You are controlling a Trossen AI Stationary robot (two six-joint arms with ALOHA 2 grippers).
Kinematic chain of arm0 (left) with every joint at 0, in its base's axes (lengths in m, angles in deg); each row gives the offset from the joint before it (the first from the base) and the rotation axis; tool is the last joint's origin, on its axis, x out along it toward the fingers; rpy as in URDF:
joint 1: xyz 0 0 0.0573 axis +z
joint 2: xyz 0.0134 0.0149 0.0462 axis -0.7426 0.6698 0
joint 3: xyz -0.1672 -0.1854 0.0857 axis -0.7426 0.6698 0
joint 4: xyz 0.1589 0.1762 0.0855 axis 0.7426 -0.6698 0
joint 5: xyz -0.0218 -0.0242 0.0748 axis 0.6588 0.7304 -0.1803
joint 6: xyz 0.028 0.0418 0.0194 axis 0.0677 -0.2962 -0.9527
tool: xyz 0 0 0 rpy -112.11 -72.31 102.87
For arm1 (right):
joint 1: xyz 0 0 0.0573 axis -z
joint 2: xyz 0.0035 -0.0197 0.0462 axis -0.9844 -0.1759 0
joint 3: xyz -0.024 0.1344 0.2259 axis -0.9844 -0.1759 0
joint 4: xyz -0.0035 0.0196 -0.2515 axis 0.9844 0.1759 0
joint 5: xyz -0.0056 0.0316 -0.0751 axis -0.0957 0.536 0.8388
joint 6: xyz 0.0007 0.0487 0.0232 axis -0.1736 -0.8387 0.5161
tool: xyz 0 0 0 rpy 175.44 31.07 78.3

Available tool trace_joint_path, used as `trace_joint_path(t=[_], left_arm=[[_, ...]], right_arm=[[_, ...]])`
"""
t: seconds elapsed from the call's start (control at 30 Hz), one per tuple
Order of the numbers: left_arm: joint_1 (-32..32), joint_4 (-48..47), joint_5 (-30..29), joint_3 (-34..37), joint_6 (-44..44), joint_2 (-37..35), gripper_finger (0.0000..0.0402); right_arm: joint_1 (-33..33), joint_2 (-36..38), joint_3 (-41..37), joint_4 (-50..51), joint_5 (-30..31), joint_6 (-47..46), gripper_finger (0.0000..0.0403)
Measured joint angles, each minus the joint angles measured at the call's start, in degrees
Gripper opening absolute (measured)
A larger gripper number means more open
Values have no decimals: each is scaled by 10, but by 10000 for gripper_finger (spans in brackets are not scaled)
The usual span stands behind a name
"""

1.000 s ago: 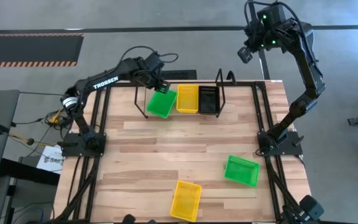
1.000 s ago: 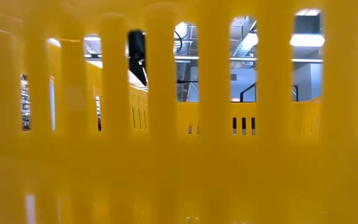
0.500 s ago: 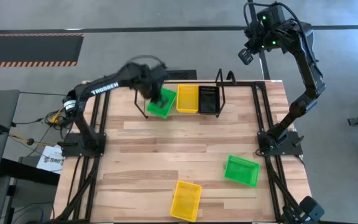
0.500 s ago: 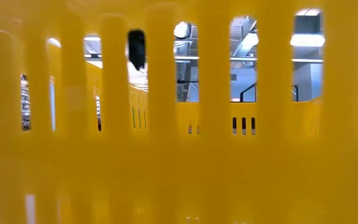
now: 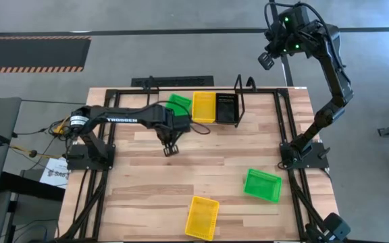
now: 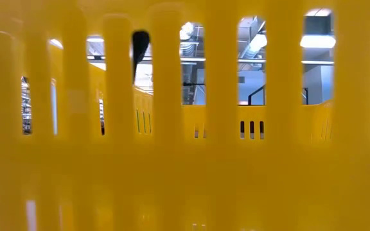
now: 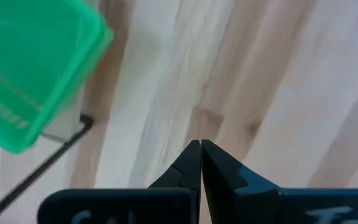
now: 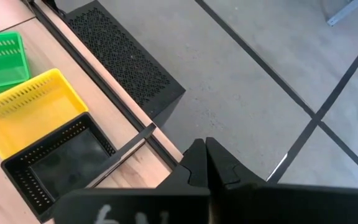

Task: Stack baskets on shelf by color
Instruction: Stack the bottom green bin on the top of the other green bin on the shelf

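Task judged partly done. In the high view, three stacks are seated side by side on the shelf point(image 5: 238, 101) at upper centre of the frame: the green stack point(image 5: 178, 104) leftmost, the yellow stack point(image 5: 203, 106) in the middle, the black stack point(image 5: 227, 108) rightmost. How many baskets sit in each stack cannot be counted from above. Two baskets remain loose on the table point(image 5: 147, 182): a green basket point(image 5: 262, 185) at lower right and a yellow basket point(image 5: 202, 217) at bottom centre, well apart from the shelf. No loose black basket is seen, so black is likely complete. The left end effector point(image 5: 170, 150) is placed over bare table just below the green stack, jaws fully closed and holding nothing; the same is shown in the left wrist view, with the green stack's corner at upper left. The right end effector point(image 8: 205, 155) is parked high beyond the table's upper right edge, closed and empty. The low view is blocked by the yellow basket's wall. Left to do, by judgement: the loose green and yellow baskets to be fetched and stacked on their colours.
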Motion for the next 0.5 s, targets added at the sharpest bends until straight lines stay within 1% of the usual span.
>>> trace_joint_path(t=[0.13, 0.2, 0.27, 0.4, 0.5], left_arm=[[9, 6, -48, 34, 0, 0, 0], [17, 11, -59, 39, -1, 0, 0], [25, 26, -59, 45, -1, 0, 0], [35, 59, -39, 57, -17, 0, 0], [38, 71, -42, 64, -26, 0, 0]], right_arm=[[0, 0, 0, 0, 0, 0, 1], [0, 0, 0, 0, 0, 0, 1], [0, 0, 0, 0, 0, -1, 1], [0, 0, 0, 1, 0, -1, 1], [0, 0, 0, 1, 0, -2, 1]])
